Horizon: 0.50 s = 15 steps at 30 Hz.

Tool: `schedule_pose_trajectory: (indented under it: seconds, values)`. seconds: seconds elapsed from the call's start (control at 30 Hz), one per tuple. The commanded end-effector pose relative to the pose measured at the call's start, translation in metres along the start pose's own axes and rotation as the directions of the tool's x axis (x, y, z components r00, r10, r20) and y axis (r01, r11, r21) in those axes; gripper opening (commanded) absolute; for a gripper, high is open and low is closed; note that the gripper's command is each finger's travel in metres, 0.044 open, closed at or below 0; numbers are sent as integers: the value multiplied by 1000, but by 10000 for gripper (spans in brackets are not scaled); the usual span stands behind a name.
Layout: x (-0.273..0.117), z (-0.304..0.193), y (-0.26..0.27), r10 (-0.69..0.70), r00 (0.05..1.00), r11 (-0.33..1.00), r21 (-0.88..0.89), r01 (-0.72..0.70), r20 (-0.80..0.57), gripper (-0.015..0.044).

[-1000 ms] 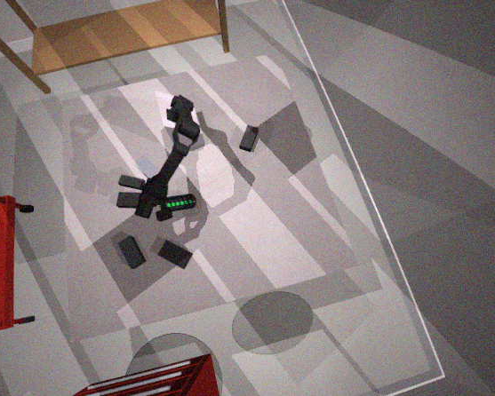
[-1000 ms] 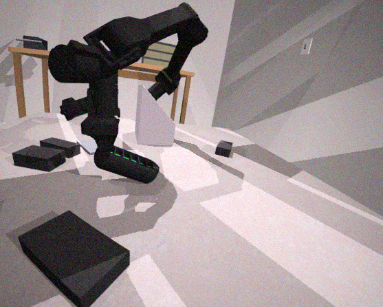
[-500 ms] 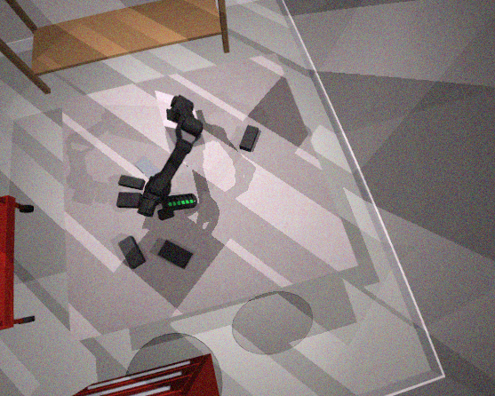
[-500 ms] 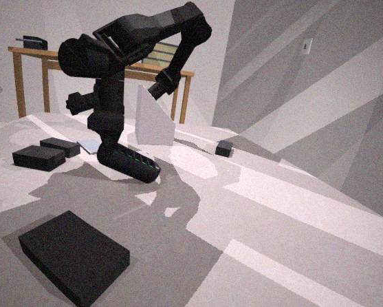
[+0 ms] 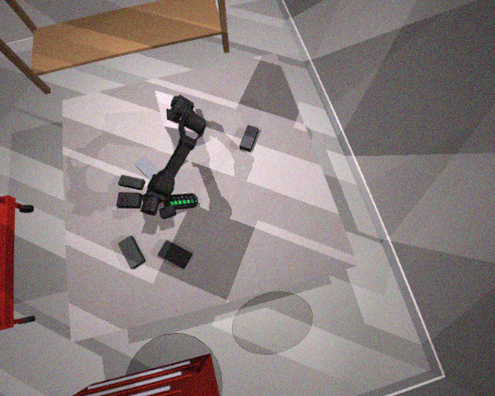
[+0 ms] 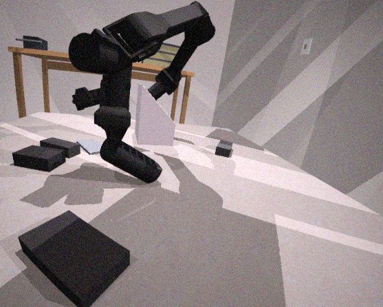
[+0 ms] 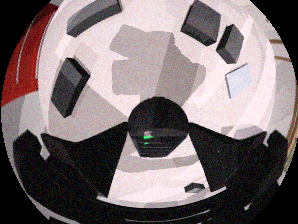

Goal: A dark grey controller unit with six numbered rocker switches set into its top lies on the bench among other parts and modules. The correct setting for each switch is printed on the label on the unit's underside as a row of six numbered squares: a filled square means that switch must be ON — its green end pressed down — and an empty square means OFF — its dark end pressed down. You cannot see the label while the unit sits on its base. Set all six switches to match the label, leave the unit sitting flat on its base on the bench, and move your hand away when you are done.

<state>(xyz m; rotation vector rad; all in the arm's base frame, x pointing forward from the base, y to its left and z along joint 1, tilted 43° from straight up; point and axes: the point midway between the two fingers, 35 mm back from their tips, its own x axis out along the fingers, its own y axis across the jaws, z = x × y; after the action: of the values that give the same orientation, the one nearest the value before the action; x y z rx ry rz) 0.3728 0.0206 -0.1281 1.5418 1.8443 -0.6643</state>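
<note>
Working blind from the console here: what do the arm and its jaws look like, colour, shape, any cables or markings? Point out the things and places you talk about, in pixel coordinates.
The arm [image 5: 175,164] [image 6: 146,27] is all black, with chunky angular housings joined by narrower links. The jaws are black too: in the wrist view, two broad wedges, one each side. I can make out no cables, lettering or coloured markings on either.

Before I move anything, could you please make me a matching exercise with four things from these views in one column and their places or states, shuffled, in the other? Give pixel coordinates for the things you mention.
1. controller unit [image 5: 183,205] [image 6: 135,163] [image 7: 158,112]
2. thin panel [image 5: 147,168] [image 6: 90,146] [image 7: 239,80]
3. wooden table [image 5: 130,40] [image 6: 19,86]
4. small wall plate [image 6: 310,47]

A. light blue, lying flat on the bench
B. pale with a dark centre, high on the wall
C. tilted, one end between the fingers of the gripper [image 5: 158,206] [image 6: 112,148] [image 7: 158,132]
D. standing behind the arm in the exterior view

Pairs: 1-C, 2-A, 3-D, 4-B
</note>
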Motion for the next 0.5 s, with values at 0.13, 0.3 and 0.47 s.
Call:
schedule_pose_trajectory:
  seconds: [0.13,0.3,0.47]
  values:
    - [-5,-6,1,3,1000,1000,3,-3,14,335]
    - [-7,-10,1,3,1000,1000,3,-3,24,335]
    - [-9,-13,1,3,999,1000,3,-3,35,335]
